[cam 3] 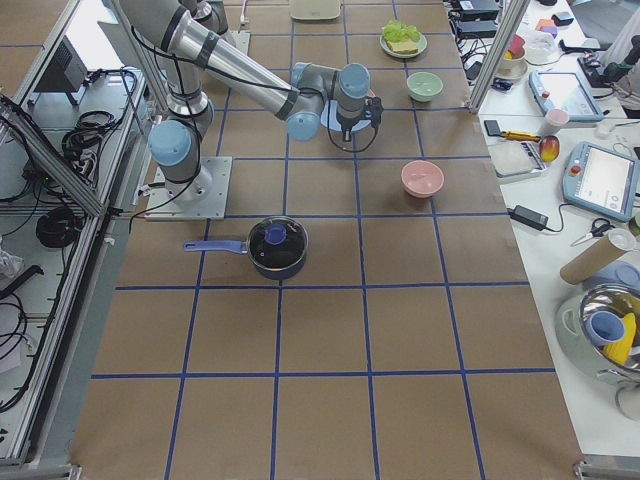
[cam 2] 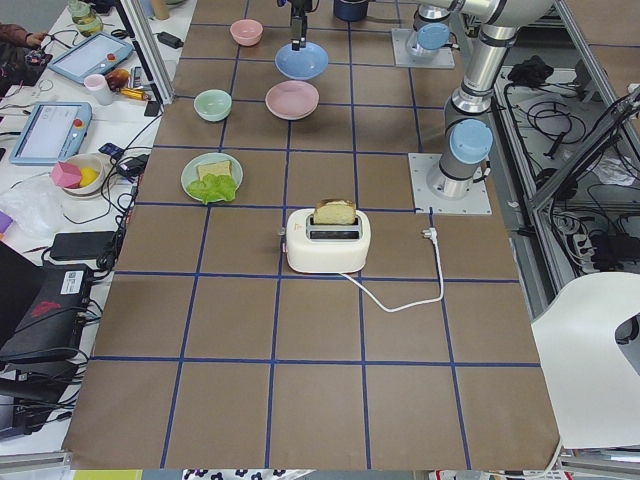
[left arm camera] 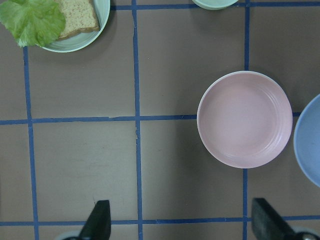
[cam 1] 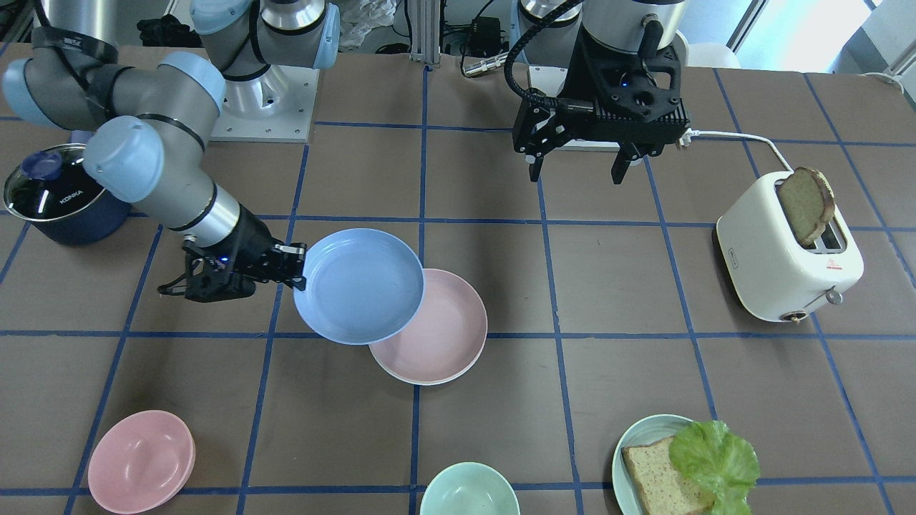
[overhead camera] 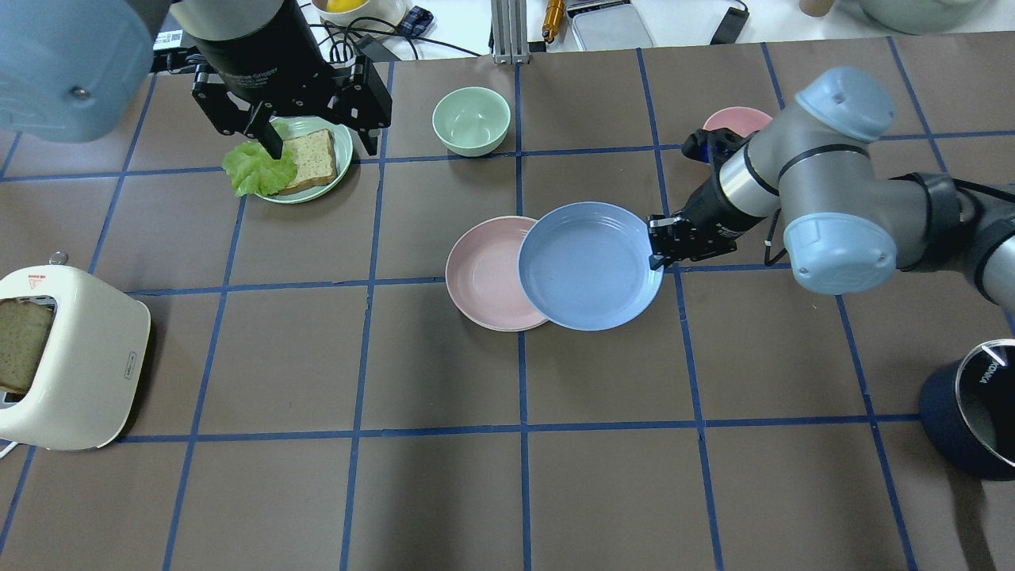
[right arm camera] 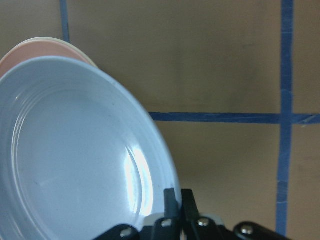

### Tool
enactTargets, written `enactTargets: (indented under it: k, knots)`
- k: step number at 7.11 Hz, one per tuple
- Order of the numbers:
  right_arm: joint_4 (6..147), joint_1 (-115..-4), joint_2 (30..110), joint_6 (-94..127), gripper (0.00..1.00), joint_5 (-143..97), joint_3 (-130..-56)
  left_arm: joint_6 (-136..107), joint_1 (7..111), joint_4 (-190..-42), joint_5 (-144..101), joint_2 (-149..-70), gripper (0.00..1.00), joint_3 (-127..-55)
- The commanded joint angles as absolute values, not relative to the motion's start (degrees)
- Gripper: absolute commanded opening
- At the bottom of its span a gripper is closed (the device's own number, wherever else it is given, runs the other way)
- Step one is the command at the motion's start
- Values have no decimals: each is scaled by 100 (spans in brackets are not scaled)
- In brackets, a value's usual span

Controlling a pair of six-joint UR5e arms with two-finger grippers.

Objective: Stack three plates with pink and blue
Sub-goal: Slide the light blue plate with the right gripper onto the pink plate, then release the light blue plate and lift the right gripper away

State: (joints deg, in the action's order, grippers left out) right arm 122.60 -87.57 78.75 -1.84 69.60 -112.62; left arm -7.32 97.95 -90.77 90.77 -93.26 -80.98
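Right gripper [right arm camera: 178,198] clamps blue plate [cam 1: 358,285] rim, overlapping pink plate [cam 1: 447,340]; left gripper [cam 1: 576,174] spread, empty; brown table [cam 1: 644,286], blue tape grid [cam 1: 423,179].

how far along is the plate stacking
Done: the pink plate sits on what looks like the cream plate. In hand: the right gripper pinches the blue plate by its rim, overlapping the pink one off-centre. Still to do: centre it, lower, release.

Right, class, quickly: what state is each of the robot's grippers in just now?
Left gripper: open, holding nothing.
Right gripper: shut on the rim of the blue plate.
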Motion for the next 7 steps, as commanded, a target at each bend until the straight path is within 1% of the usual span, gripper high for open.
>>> enactTargets:
  k: [1,3,5,6,7]
  knots:
    - [12871,-9620,7394,497,0,7241,-11128,-721,9791,-9053,9070,-9299,100,-8095]
    - [13008,-9825,7033,729,0,7400,-10760,-721,9809,-9053,9036,-9290,100,-8112]
    - [13008,-9844,6944,756,0,7400,-10635,-721,9809,-9061,9079,-9220,100,-8104]
    - [13017,-9852,6909,756,6,7418,-10609,-721,9800,-9062,9088,-9228,100,-8121]
    - [13008,-9853,6882,747,80,7635,-10608,-721,9791,-9062,9088,-9211,100,-8156]
